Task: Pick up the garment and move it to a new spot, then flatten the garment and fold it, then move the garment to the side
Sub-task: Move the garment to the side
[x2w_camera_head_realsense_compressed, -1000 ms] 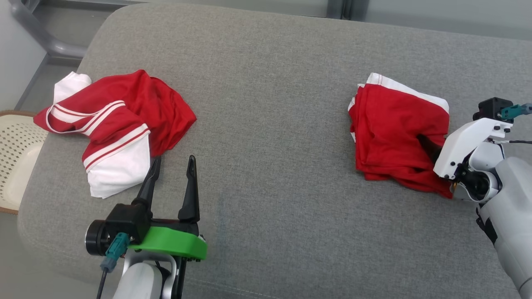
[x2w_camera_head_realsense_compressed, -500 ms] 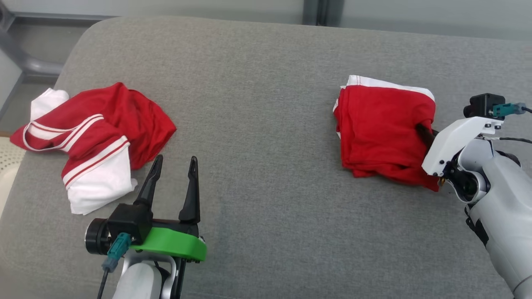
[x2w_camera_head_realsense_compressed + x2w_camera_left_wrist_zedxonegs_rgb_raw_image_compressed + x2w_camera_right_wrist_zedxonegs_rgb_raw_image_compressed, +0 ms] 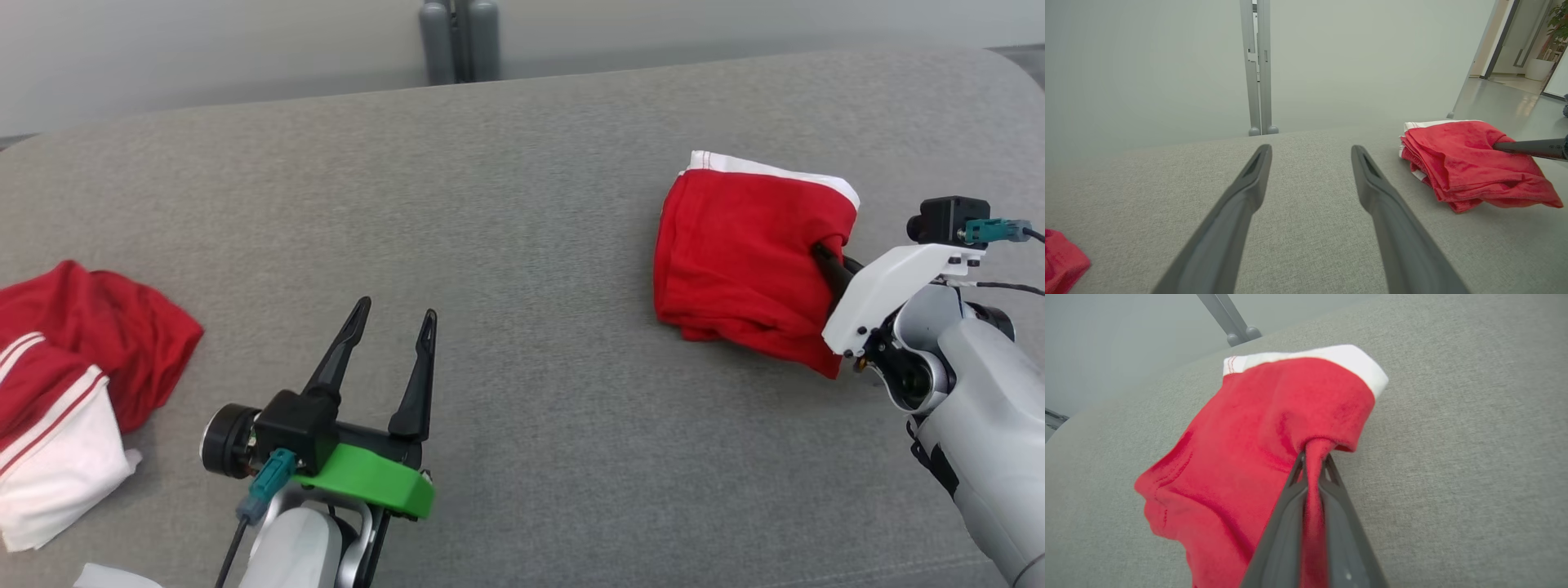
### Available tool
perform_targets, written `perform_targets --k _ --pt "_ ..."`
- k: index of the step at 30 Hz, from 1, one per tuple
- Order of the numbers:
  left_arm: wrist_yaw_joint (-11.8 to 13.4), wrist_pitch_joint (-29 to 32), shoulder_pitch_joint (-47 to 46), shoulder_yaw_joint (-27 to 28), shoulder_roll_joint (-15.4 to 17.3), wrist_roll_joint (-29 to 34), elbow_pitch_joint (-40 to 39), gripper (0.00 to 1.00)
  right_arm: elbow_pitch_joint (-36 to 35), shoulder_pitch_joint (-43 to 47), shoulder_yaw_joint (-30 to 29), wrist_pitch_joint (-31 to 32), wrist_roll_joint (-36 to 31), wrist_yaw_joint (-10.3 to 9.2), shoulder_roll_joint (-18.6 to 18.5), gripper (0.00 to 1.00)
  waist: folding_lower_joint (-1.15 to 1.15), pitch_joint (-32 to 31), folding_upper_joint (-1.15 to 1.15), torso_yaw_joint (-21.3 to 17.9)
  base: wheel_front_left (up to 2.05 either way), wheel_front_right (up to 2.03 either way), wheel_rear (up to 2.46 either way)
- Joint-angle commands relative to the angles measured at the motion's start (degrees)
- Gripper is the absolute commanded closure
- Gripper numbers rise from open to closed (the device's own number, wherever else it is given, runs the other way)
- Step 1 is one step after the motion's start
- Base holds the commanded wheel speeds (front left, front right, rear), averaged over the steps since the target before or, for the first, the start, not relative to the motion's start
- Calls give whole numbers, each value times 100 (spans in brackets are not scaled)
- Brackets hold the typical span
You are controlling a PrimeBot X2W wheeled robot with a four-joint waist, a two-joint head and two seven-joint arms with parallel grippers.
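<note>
Two end effectors inspected. My right end effector (image 3: 1312,457) is clamped on a pinch of the folded red cloth garment with white band (image 3: 735,245), which it is moving over the right of the grey fabric-covered desk (image 3: 522,204). My left end effector (image 3: 397,307) hovers with its fingers apart, near a crumpled red-and-white garment (image 3: 57,384) at the left edge.

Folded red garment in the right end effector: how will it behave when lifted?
Likely floppy: the folded red garment bunches into a thin pinch in the right end effector. Its loose layers may sag and unfold.
</note>
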Motion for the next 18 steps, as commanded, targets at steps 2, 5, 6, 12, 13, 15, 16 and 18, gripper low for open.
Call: perform_targets --k 2,5,6,12,13,15,16,18 --pt "-30 -6 -110 -21 52 55 36 0 -37 14 52 -99 116 2 -25 100 0 -49 0 -798 0 0 0" --pt "-47 -7 -176 -78 53 78 74 0 -47 33 153 -192 226 2 -60 100 0 -10 0 -1055 0 0 0" --pt "-52 -6 -195 -96 56 80 88 0 -52 40 193 -226 270 2 -71 100 0 6 0 -1124 0 0 0" --pt "-82 -7 -324 -156 80 122 133 0 -71 -66 386 -383 461 2 -150 100 0 183 0 -1318 0 0 0" --pt "-87 -7 -349 -167 93 132 132 0 -77 -106 413 -421 481 2 -174 100 0 232 0 -1320 0 0 0" --pt "-98 -7 -428 -196 122 140 136 0 -77 -201 516 -444 482 2 -236 100 0 359 0 -1304 0 0 0" --pt "-93 -6 -484 -218 140 166 140 0 -72 -283 553 -461 476 2 -298 100 0 468 0 -1282 0 0 0" --pt "-96 -2 -598 -258 179 202 164 0 -98 -450 691 -407 439 2 -443 100 0 665 0 -1224 0 0 0"
